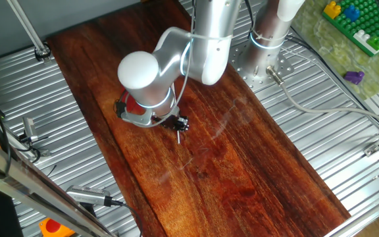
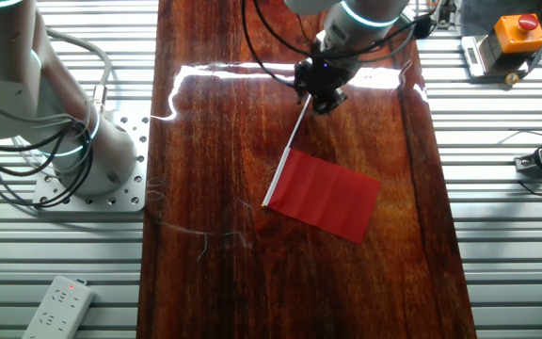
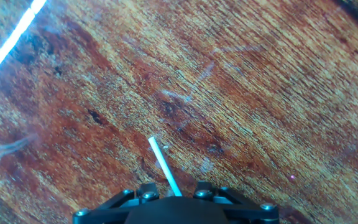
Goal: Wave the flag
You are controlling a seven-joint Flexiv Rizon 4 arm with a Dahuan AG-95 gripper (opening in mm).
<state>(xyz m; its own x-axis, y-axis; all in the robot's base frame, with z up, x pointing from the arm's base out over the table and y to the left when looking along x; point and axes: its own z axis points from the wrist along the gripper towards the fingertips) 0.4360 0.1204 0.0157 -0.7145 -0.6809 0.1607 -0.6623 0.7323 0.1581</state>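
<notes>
The flag has a red cloth (image 2: 326,196) on a thin white stick (image 2: 290,151). In the other fixed view the cloth spreads flat over the middle of the wooden board (image 2: 215,113), and the stick slants up to my gripper (image 2: 324,92). The gripper is shut on the stick near its bare end. In one fixed view the gripper (image 1: 176,123) sits under the arm's wrist. A short stick end (image 1: 178,137) pokes out below it, and a bit of red cloth (image 1: 129,104) shows behind the wrist. In the hand view the stick end (image 3: 161,160) juts past the gripper (image 3: 174,190) over the board.
A second arm's base (image 2: 73,141) stands left of the board on the ribbed metal table. A green brick plate (image 1: 360,23) and a purple piece (image 1: 354,77) lie far right. An orange button box (image 2: 516,33) and a white power strip (image 2: 59,303) sit at the edges.
</notes>
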